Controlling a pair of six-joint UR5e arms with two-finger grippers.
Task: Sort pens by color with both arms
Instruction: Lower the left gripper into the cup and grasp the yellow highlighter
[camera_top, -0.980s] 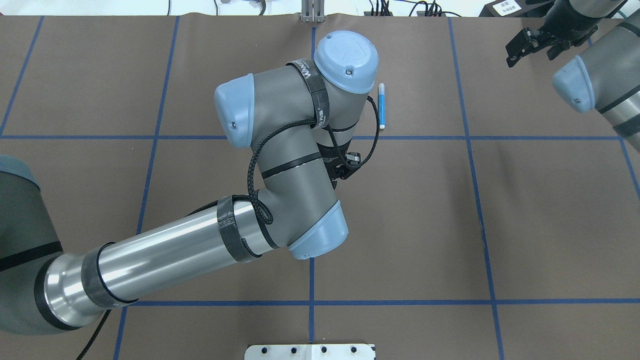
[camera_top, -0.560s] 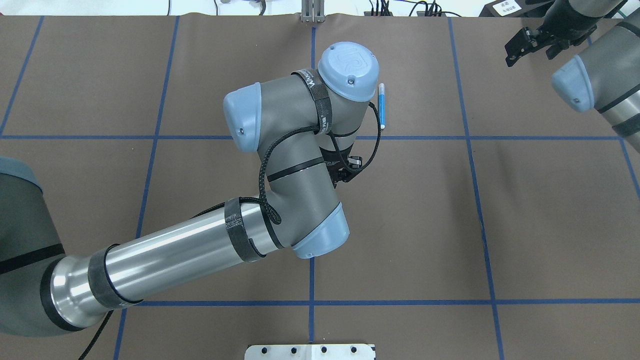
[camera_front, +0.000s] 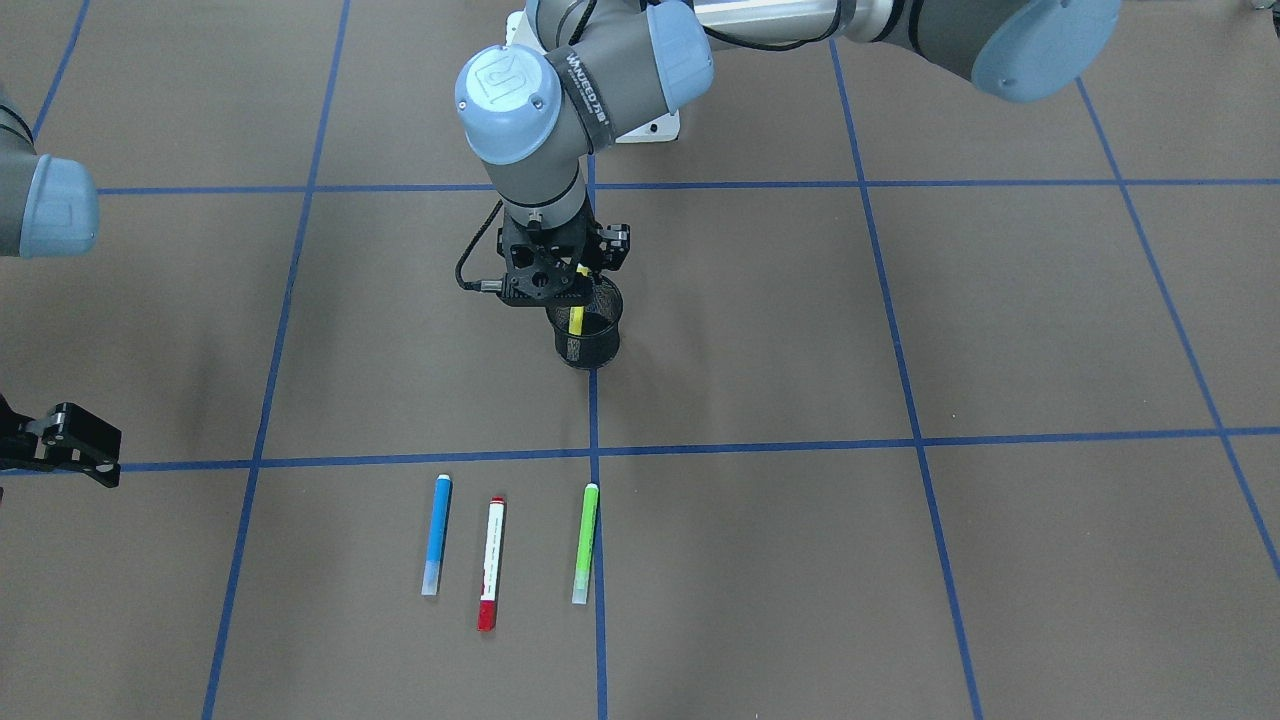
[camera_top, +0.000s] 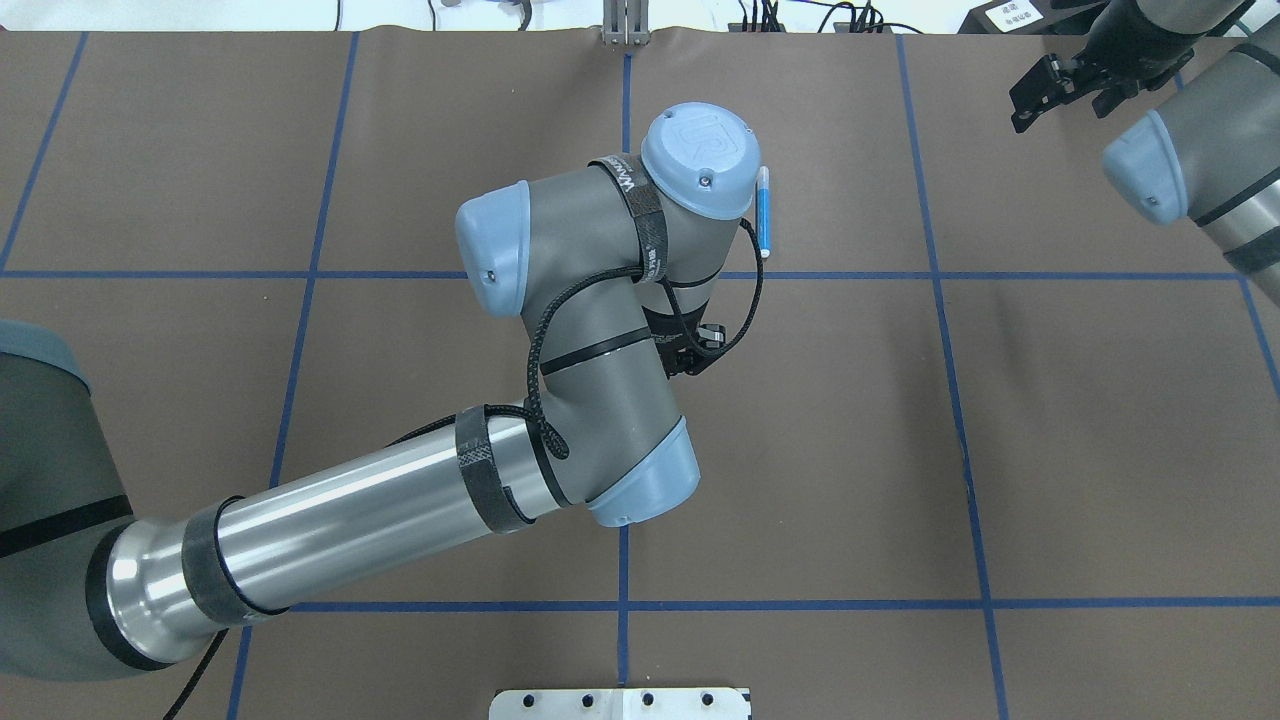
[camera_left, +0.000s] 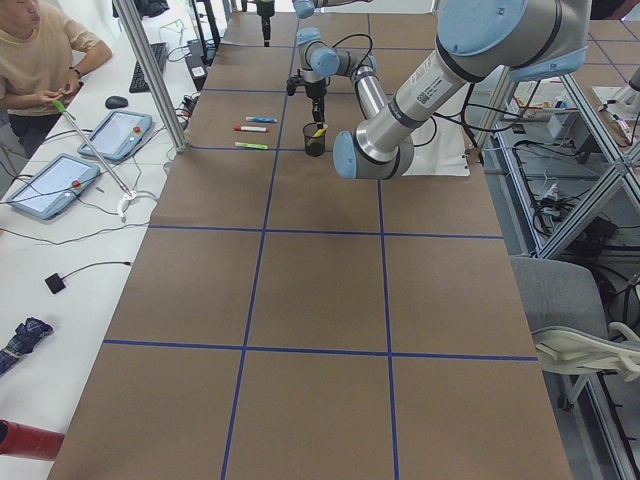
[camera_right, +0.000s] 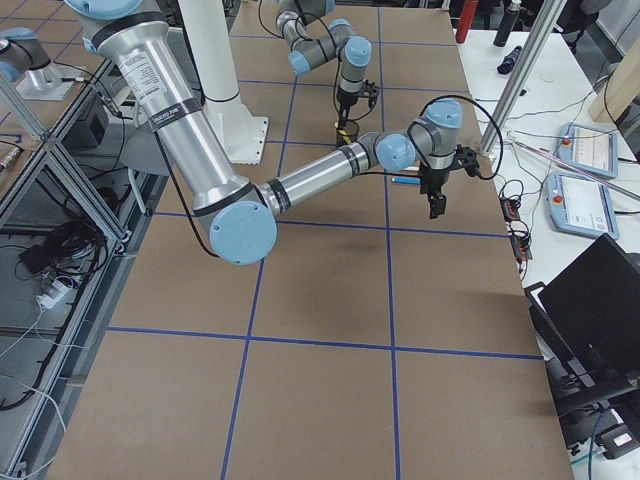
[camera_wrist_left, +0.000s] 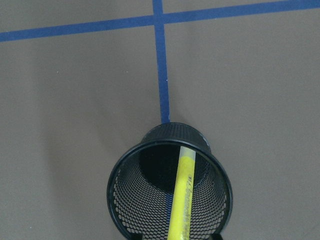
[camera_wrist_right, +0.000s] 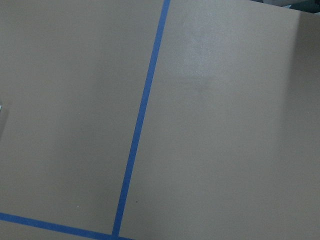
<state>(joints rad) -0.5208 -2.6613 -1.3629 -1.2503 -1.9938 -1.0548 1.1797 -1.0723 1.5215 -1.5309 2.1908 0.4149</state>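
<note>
My left gripper (camera_front: 572, 283) points straight down over the black mesh cup (camera_front: 590, 345). Its jaws look open on either side of the yellow pen (camera_front: 577, 318), which stands leaning inside the cup. In the left wrist view the yellow pen (camera_wrist_left: 182, 200) runs from the cup's (camera_wrist_left: 131, 210) far wall to the bottom edge. The fingertips just show there. The blue pen (camera_front: 436, 535), the red-capped white pen (camera_front: 489, 565) and the light green pen (camera_front: 584, 543) lie side by side on the mat. My right gripper (camera_top: 1065, 90) hangs open and empty at the far right.
The brown mat (camera_front: 900, 330) is crossed by blue tape lines. In the overhead view only the blue pen (camera_top: 764, 212) shows past the left arm. The white pedestal base (camera_top: 620, 703) is at the near edge. An operator sits by tablets (camera_left: 110, 135) beside the table.
The left arm's wrist has shifted slightly toward the robot and looks lower over the cup. The right arm has stayed almost still. The blue pen has not moved.
</note>
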